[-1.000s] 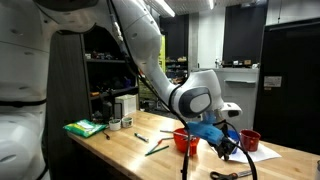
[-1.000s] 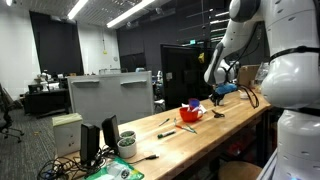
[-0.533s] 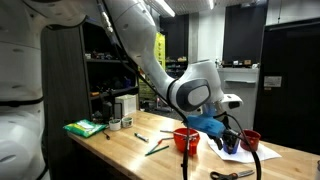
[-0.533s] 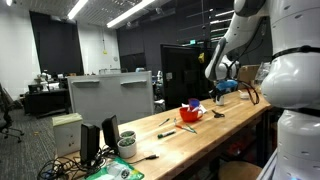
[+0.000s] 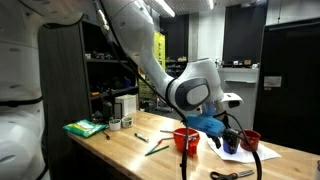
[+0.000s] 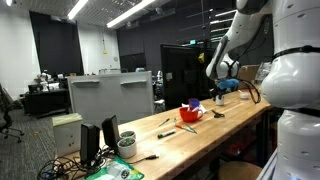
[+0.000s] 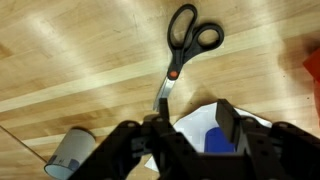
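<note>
The gripper (image 5: 229,141) hangs low over the wooden table (image 5: 125,150), towards the end away from the green packet (image 5: 85,128). Its jaws stand apart, about half spread, with nothing that I can see pinched between them. In the wrist view the two dark fingers (image 7: 126,142) come up from the bottom edge. In the gap between them a white sheet (image 7: 192,124) shows, with a blue cup standing on it, close against the inner side of one finger; whether it touches that finger I cannot tell. Just beyond the sheet lie black-handled scissors (image 7: 185,45), flat on the bare wood with blades closed, their tip pointing at the sheet and just beside its corner. In an exterior view the scissors (image 5: 232,175) lie by the near edge of the table, in front of the gripper. A pale cylinder (image 7: 72,152) stands upright on the wood just outside the other finger; I cannot make out what it is. One red cup (image 5: 186,139) stands upright near the gripper on the packet's side, and a second red cup (image 5: 250,140) stands on the other side, close to the sheet (image 5: 258,154). A couple of pens (image 5: 155,148) lie mid-table, well apart from the gripper, between the first cup and the packet
</note>
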`<state>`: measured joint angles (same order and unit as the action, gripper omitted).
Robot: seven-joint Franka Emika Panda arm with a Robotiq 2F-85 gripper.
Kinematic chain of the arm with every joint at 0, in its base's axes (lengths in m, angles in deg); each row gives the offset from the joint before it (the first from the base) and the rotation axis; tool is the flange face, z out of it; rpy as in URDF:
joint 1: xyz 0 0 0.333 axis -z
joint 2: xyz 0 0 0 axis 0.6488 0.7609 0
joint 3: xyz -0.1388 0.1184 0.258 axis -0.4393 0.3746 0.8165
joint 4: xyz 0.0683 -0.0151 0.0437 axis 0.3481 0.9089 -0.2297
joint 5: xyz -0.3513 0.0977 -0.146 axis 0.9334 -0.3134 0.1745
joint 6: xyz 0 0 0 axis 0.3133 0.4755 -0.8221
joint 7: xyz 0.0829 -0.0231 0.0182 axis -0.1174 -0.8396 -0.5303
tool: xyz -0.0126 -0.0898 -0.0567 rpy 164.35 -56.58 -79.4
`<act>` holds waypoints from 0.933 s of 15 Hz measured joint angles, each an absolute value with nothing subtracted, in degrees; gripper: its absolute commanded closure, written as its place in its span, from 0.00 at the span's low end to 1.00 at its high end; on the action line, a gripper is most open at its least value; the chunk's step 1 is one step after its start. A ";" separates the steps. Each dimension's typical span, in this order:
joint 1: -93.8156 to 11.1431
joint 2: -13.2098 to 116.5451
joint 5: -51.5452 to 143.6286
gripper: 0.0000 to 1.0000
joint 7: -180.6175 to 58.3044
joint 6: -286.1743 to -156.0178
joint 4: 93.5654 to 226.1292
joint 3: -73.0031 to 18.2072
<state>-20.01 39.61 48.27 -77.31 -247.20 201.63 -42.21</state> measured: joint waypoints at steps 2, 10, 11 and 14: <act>-20.01 39.61 48.27 0.22 -77.35 -247.20 201.63 -42.21; -21.56 40.12 48.67 0.00 -77.66 -247.01 200.41 -41.01; -22.09 40.21 48.73 0.00 -77.69 -246.90 199.96 -40.67; -23.42 40.58 48.75 0.00 -78.04 -245.99 198.25 -39.49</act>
<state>-23.42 40.58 48.75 -78.04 -245.99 198.25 -39.49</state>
